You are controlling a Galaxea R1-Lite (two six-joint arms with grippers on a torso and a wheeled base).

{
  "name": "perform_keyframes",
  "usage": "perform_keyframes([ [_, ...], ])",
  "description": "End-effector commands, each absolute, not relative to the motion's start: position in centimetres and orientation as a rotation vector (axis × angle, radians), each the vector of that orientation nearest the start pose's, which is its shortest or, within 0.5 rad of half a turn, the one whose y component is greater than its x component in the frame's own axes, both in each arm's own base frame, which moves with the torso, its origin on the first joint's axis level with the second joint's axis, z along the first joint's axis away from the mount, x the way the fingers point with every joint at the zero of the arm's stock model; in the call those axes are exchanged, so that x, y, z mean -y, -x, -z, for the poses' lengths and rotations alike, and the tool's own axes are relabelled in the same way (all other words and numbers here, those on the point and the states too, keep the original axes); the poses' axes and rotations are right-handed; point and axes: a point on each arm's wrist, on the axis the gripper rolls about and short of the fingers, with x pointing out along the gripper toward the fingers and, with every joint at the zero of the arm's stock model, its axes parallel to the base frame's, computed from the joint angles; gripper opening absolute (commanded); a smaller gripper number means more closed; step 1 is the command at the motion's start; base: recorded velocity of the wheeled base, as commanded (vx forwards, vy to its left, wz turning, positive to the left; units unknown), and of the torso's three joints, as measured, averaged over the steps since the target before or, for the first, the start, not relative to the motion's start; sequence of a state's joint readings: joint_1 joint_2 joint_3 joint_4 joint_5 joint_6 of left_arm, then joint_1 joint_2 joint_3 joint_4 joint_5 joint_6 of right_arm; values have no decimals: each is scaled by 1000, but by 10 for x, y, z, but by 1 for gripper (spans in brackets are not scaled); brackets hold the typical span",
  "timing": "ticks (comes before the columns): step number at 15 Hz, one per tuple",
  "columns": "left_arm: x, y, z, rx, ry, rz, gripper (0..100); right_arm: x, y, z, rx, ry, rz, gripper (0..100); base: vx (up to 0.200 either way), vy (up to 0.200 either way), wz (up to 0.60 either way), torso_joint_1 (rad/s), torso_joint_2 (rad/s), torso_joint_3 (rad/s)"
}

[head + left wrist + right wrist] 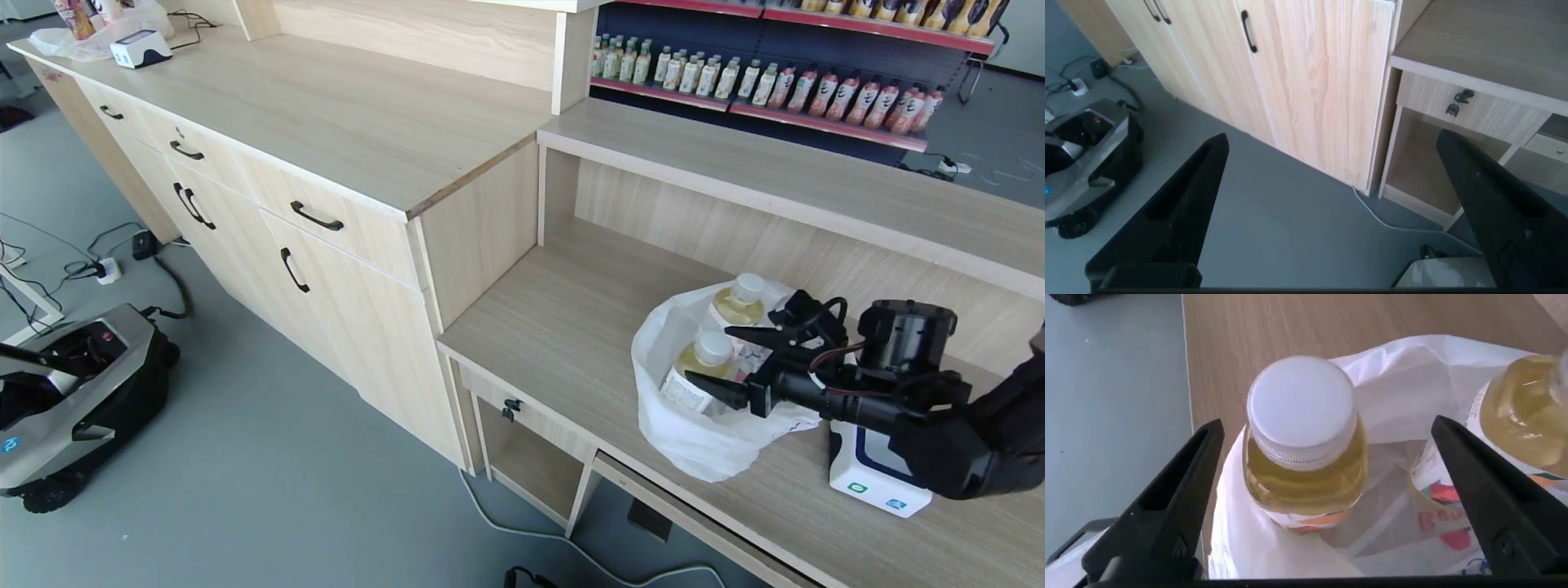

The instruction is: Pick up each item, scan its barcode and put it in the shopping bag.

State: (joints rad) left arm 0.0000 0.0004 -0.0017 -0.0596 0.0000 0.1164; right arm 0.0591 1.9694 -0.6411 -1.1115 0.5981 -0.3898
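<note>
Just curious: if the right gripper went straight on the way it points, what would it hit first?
Most likely the nearer white-capped bottle in the shopping bag, straight ahead of the open right gripper; depth is unclear.

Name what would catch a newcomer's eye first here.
A white plastic shopping bag on the pale-wood counter holds two white-capped bottles of yellow drink. The black right tool hangs open at the bag's mouth, straddling the nearer bottle; a white box scanner sits beside the bag.
</note>
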Motion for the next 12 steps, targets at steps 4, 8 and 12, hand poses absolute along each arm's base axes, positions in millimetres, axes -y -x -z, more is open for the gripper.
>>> perform_keyframes([
  [4, 0, 23, -82, 61, -117, -4, 100, 35, -156, -199, -98, 322, -318, 100, 0, 0, 0, 0, 0, 0],
  [8, 0, 23, -82, 61, -117, -4, 100, 68, -117, -198, -258, 402, 92, 100, 0, 0, -450, 1, 1, 3],
  [12, 0, 23, -82, 63, -117, -4, 100, 107, -115, -206, -466, 360, 794, 100, 0, 0, -600, 2, 4, 2],
])
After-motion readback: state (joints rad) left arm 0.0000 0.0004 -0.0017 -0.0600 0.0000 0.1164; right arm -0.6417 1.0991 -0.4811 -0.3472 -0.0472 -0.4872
